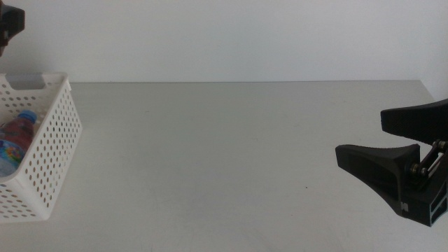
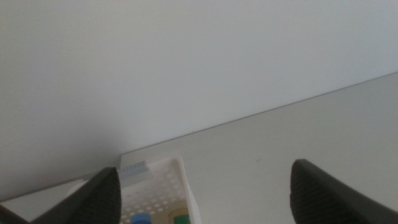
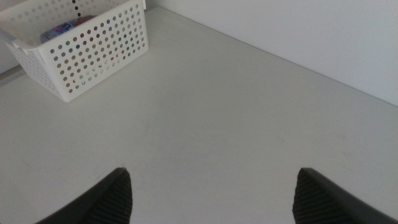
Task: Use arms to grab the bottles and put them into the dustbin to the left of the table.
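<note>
No bottles are left on the table (image 1: 231, 154); at least one lies in the basket (image 1: 52, 140), and both the left gripper (image 2: 202, 193) and the right gripper (image 1: 360, 136) gape empty, so it looks finished.

The right gripper (image 1: 358, 136) reaches in from the right side of the middle view, raised well above the table, its two dark jaws spread wide apart and pointing toward the left. One jaw lies nearer the camera, the other farther back, with the linkage and black wrist block behind them at the picture's edge. In the right wrist view the same gripper (image 3: 211, 193) shows both fingertips set far apart, with nothing between them.

The left gripper (image 2: 205, 190) is raised high; the middle view catches only a dark part of that arm (image 1: 10, 24) in the upper left corner. Its wrist view shows the jaws wide apart, holding nothing.
</note>
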